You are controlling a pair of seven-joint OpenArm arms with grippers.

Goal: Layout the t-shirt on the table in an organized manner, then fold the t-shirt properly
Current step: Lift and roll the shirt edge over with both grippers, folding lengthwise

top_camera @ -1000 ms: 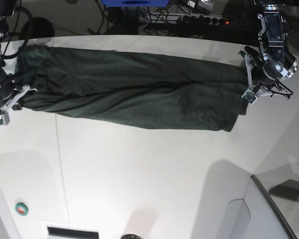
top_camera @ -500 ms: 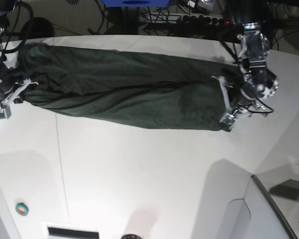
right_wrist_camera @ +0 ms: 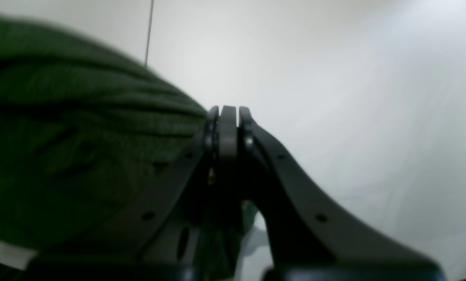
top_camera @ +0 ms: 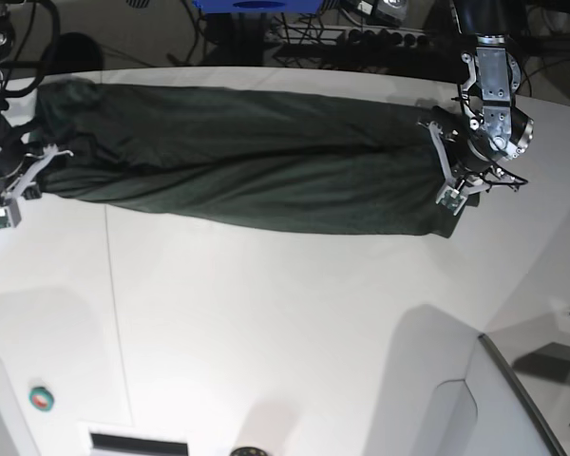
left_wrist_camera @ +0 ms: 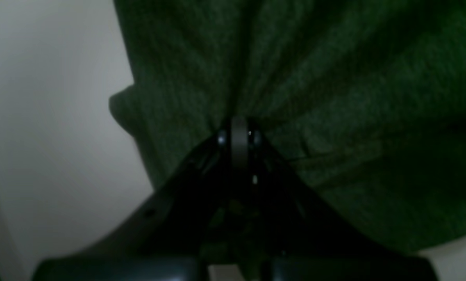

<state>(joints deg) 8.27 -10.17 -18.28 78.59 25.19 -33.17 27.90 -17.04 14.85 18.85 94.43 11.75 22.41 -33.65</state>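
Observation:
The dark green t-shirt lies stretched into a long wrinkled band across the far part of the white table. At the band's right end my left gripper is shut on the cloth. The left wrist view shows its fingertips pinching the t-shirt, with folds fanning out from the pinch. My right gripper is shut at the band's left end. In the right wrist view its jaws are pressed together, with the t-shirt bunched to their left and green cloth showing beneath them.
A thin dark seam line runs down the table's left part. A small green round object and a dark slot sit at the front left. A grey raised panel fills the front right. Cables and a power strip lie beyond the far edge.
My left gripper swung inward to the left, then back a little toward the far edge, dragging the shirt's right end with it. The band is narrower and sits farther back. My right gripper has risen slightly.

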